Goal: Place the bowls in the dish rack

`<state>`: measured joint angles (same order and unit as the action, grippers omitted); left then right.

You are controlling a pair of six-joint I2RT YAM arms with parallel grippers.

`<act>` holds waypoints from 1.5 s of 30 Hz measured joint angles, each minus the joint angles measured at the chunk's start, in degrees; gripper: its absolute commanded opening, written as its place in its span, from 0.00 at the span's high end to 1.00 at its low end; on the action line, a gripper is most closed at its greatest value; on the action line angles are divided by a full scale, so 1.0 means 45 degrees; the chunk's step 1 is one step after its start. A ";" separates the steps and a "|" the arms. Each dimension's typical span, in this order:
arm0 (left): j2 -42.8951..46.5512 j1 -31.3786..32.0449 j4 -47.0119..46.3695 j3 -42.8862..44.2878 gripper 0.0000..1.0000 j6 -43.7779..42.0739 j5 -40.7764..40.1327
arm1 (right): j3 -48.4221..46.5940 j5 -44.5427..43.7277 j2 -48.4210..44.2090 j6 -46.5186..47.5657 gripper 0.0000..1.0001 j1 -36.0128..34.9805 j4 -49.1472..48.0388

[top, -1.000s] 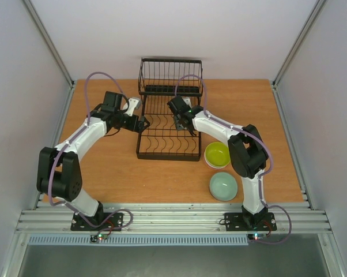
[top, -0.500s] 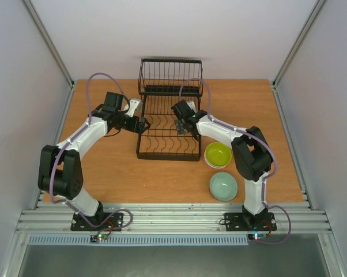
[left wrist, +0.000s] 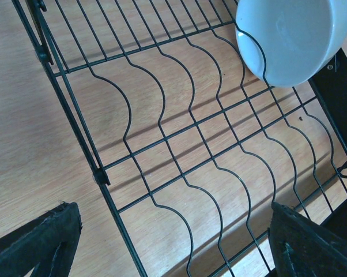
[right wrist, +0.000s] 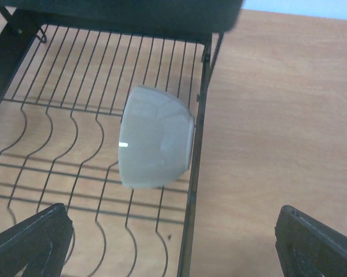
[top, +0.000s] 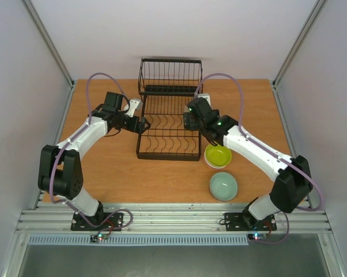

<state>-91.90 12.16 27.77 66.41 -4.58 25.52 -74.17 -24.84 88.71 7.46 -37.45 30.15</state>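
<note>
1. Only from the top camera: dish rack (top: pixel 162 138) mid-tabletop (top: pixel 104 167), with a yellow-green bowl (top: pixel 217 154) and a celadon bowl (top: pixel 223 186) standing upright on the wood to its right, outside the wires.
2. Only from the wrist cameras: a pale bowl (right wrist: pixel 156 138) tipped on its side on the rack's base wires, mouth away from the side rail and base close against it.
3. Hidden in the top view beneath the right arm (top: pixel 248 151): that pale bowl.
4. Cut off by the top edge of the left wrist view: the same pale bowl (left wrist: pixel 289 40).
5. Hard to make out: a white rim (top: pixel 210 164) under the yellow-green bowl, possibly another bowl.
6. Left jaws: spread wide, empty, over the rack's left rail; pale bowl well ahead, off to the right.
7. Right jaws: released, gripping nothing; pale bowl ahead between the two tips, apart from both.
</note>
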 measured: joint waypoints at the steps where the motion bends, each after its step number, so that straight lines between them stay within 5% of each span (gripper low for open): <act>1: 0.0005 0.0000 0.0010 0.0000 0.12 0.0000 0.0010 | 0.0112 -0.0063 -0.0350 -0.0175 0.14 -0.0126 0.0257; 6: 0.0019 0.0000 0.0058 0.0000 0.12 -0.0005 0.0189 | 0.0889 -0.0869 -0.1656 -0.1899 0.38 -0.0656 0.2331; 19: 0.0019 0.0000 0.0068 0.0000 0.12 0.0000 0.0588 | 0.3628 -0.1715 -0.4619 -0.5654 0.50 -0.0699 0.7116; 37: 0.0019 0.0000 0.0102 0.0000 0.13 -0.0005 0.0617 | 0.6572 0.1389 -0.5683 -0.5197 0.56 0.2079 0.4707; 45: 0.0005 0.0000 0.0214 0.0000 0.13 -0.0005 0.0617 | 0.6824 0.2259 -0.5455 -0.4838 0.68 0.2414 0.3560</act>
<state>-91.88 12.16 28.73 66.41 -4.60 28.29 -43.46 -14.68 64.16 -14.31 -26.59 46.17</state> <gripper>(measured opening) 0.872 0.333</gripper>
